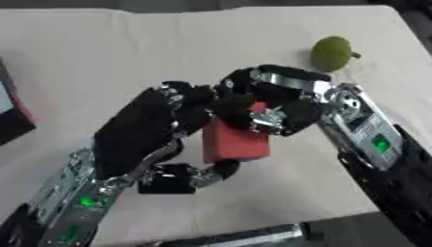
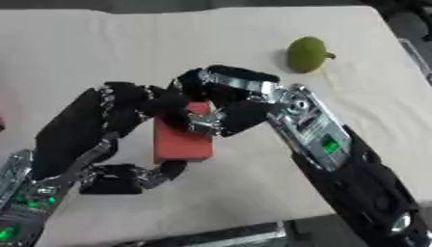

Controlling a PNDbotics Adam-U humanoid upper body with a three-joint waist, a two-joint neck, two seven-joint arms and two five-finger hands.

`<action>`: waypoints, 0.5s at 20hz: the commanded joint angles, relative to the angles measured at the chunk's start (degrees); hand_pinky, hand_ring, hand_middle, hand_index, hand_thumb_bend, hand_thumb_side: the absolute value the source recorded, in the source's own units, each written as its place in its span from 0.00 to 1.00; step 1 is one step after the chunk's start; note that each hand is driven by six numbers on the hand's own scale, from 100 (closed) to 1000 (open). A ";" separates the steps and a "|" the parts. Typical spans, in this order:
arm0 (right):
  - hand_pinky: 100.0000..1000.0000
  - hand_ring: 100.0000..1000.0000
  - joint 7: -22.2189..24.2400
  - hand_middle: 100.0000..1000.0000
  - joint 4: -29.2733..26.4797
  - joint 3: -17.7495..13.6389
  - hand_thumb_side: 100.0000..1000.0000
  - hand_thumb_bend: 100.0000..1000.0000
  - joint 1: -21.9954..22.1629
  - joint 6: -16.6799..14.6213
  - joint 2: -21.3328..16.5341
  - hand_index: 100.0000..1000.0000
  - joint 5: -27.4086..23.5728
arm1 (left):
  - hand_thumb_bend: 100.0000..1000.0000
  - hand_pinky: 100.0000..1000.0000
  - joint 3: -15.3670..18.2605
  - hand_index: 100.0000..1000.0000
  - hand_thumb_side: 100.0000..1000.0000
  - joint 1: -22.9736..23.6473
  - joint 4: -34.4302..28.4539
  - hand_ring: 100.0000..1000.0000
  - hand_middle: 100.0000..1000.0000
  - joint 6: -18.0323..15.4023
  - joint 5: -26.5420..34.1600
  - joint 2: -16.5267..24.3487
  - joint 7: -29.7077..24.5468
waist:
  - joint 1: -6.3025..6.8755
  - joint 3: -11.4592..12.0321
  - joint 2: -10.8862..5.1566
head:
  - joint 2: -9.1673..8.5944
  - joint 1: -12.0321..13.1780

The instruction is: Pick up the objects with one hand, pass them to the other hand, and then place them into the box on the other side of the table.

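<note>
Cream tablecloth point(image 1: 101, 53) covers pretty much the whole table, and the red block point(image 1: 236, 142) sits right in the middle of the action, so I'll place everything off that. It's standing upright, held up off the cloth between both hands. Left hand point(image 1: 148, 130) is on the block's left side, fingers curled over its top corner and the thumb hooked in under its bottom edge. Right hand point(image 2: 232, 103) comes in from the block's right, fingers bent down over its top and pinching it there, so both hands have hold of it at once. Up and to the right of the block, well apart from it, a green pear point(image 2: 305, 54) lies on the cloth. Far left of the block, a dark box point(image 1: 13, 113) pokes in at the edge.
</note>
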 commanded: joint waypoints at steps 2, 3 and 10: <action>0.83 0.41 0.76 0.35 -1.27 -0.03 0.52 0.00 -0.67 -0.53 -0.54 0.49 -1.46 | 0.00 0.39 0.79 0.92 0.00 -0.54 0.59 0.05 0.43 0.51 0.09 0.01 0.93 | 0.08 -0.07 -0.79 | -0.09 -0.26; 0.83 0.41 0.77 0.34 -1.27 -0.01 0.51 0.00 -0.64 -0.44 -0.56 0.48 -1.48 | 0.00 0.40 0.81 0.92 0.00 -0.54 0.63 0.06 0.46 0.67 0.13 -0.02 1.15 | 0.09 -0.07 -0.79 | -0.09 -0.27; 0.83 0.41 1.04 0.32 -1.27 0.06 0.46 0.00 -0.53 -0.35 -0.62 0.45 -1.39 | 0.19 0.47 0.66 0.98 0.00 -0.54 0.72 0.21 0.68 1.97 -1.82 0.04 2.15 | 0.12 -0.12 -0.80 | -0.09 -0.32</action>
